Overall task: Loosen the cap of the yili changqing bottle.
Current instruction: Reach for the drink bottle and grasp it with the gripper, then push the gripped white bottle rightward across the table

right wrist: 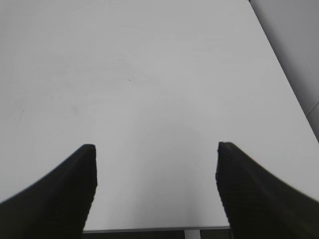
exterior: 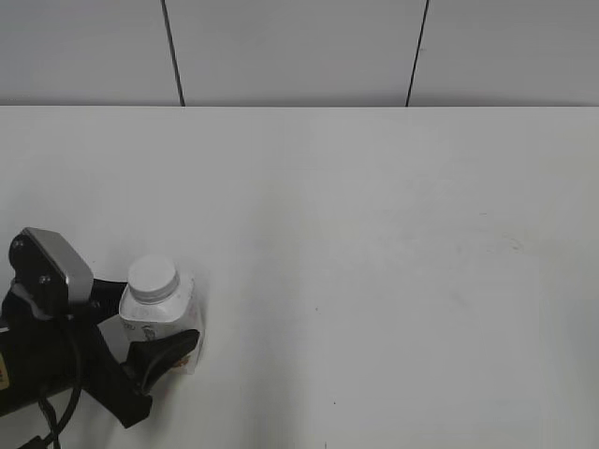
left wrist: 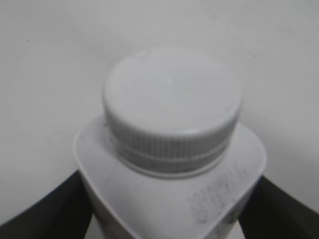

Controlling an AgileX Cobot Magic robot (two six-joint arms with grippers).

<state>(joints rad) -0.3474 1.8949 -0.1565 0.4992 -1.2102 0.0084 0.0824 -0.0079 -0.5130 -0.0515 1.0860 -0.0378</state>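
Observation:
The yili changqing bottle (exterior: 159, 323) stands upright on the white table at the front left, white with sloped shoulders. Its ribbed white cap (exterior: 153, 278) sits on the neck. In the left wrist view the cap (left wrist: 172, 107) fills the middle, above the bottle's shoulder (left wrist: 164, 199). My left gripper (exterior: 150, 360) is closing on the bottle's body; its dark fingers are on both sides of the bottle below the shoulder (left wrist: 167, 219). My right gripper (right wrist: 155, 149) is open and empty over bare table; it is out of the exterior view.
The white table (exterior: 374, 234) runs back to a grey panelled wall (exterior: 299, 47). The right wrist view shows the table's near edge (right wrist: 149, 230) below the fingers and its right edge (right wrist: 284, 74).

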